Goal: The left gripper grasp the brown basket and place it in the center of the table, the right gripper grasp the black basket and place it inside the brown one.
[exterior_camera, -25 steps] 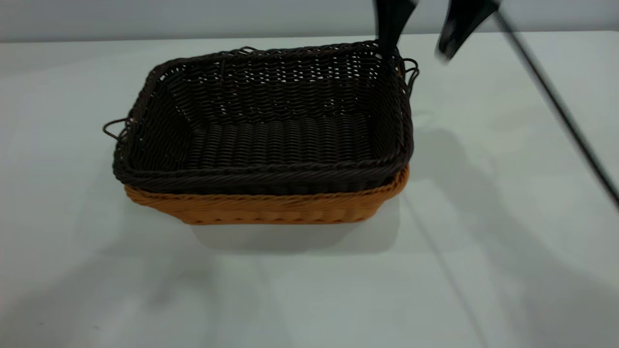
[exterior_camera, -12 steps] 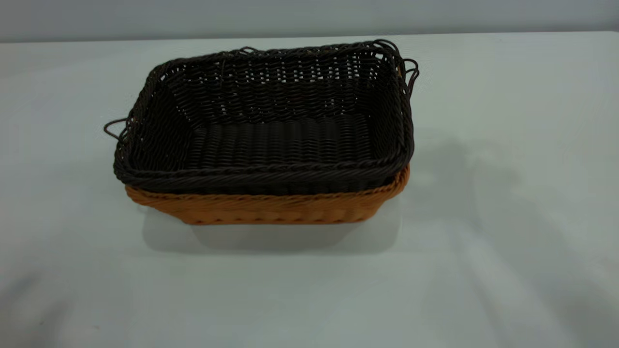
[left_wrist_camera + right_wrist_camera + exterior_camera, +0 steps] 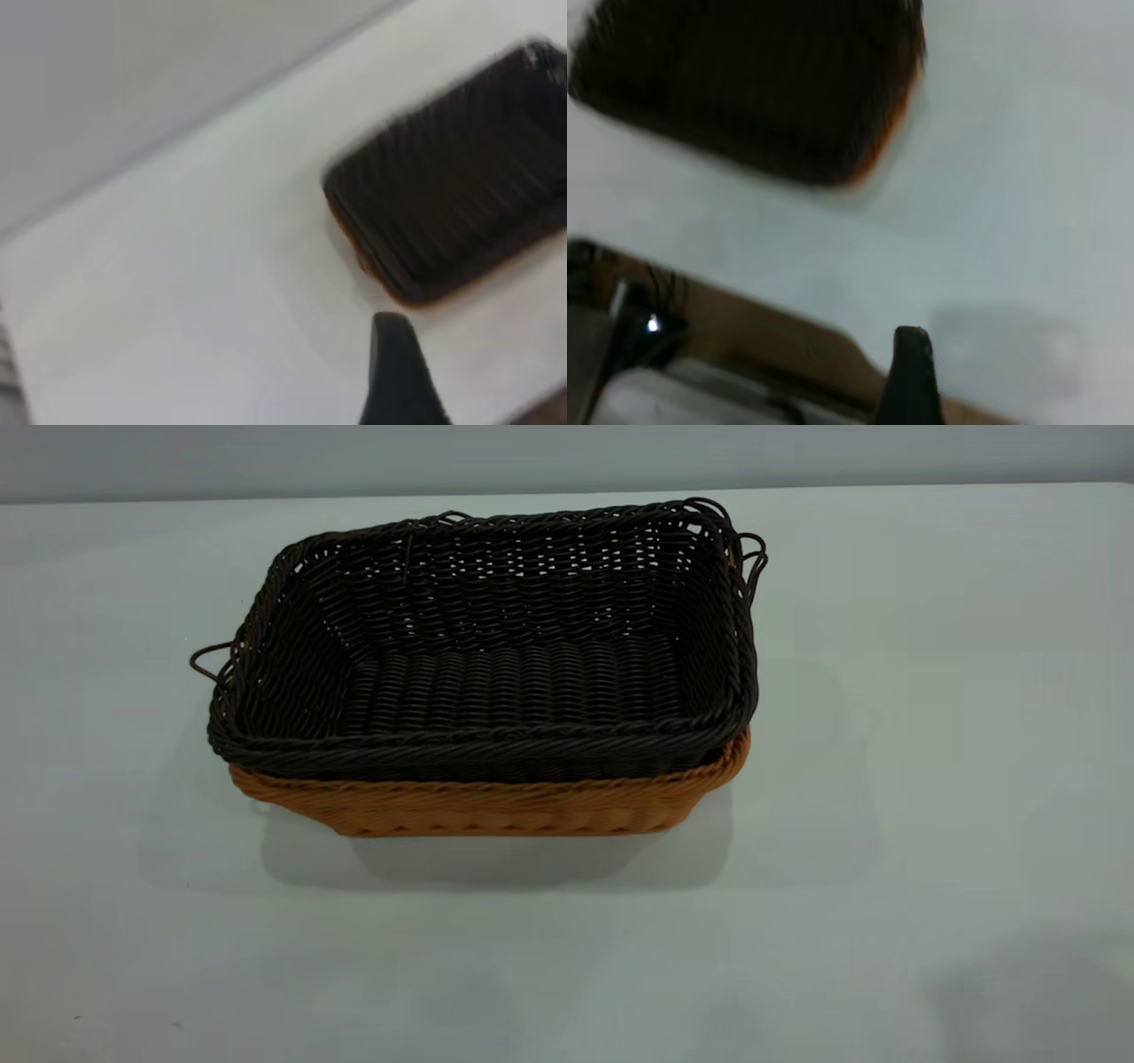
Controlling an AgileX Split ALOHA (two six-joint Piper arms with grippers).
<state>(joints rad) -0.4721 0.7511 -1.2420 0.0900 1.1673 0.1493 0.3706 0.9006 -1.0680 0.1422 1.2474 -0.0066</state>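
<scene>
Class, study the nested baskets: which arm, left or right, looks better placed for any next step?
Neither; nothing seems left to do. The black basket sits inside the brown basket on the table, and both tools are clear of them.

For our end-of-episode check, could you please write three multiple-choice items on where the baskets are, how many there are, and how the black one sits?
1. Where is the black basket?
A. inside the brown basket
B. beside it
C. under it

2. How many baskets stand on the table?
A. one
B. two
C. three

3. How does the black basket sit?
A. upside down
B. on its side
C. upright, empty

Answers: 1 A, its dark rim rises just above the orange-tan wall. 2 B, one dark and one orange-tan. 3 C, its open top shows a bare woven floor.
</scene>
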